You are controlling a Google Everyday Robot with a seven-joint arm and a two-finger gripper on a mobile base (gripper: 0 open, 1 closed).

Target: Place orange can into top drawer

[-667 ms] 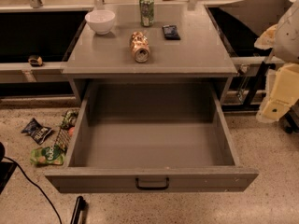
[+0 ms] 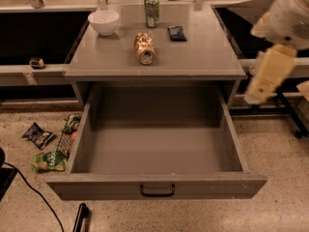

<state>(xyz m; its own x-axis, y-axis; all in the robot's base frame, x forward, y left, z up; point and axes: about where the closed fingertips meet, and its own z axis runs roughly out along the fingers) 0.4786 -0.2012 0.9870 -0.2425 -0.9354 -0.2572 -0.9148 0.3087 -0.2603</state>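
Observation:
The orange can [image 2: 144, 48] lies on its side near the middle of the grey cabinet top [image 2: 203, 57], its silver end facing the front. The top drawer [image 2: 157, 187] is pulled wide open below it, with a plain grey front and a small black handle [image 2: 157, 192]; nothing lies inside. My gripper [image 2: 267, 76], cream-coloured on a white arm, hangs at the right edge of the view, beside the cabinet's right front corner. It is well to the right of the can and holds nothing that I can see.
On the cabinet top stand a white bowl [image 2: 104, 21], a taller green can [image 2: 151, 10] and a small dark packet [image 2: 176, 33]. Snack bags [image 2: 48, 161] lie on the floor left of the drawer. A black cable [image 2: 34, 192] runs at the front left.
The arm and gripper have moved left, closer to the cabinet's right side. The can and drawer have not moved.

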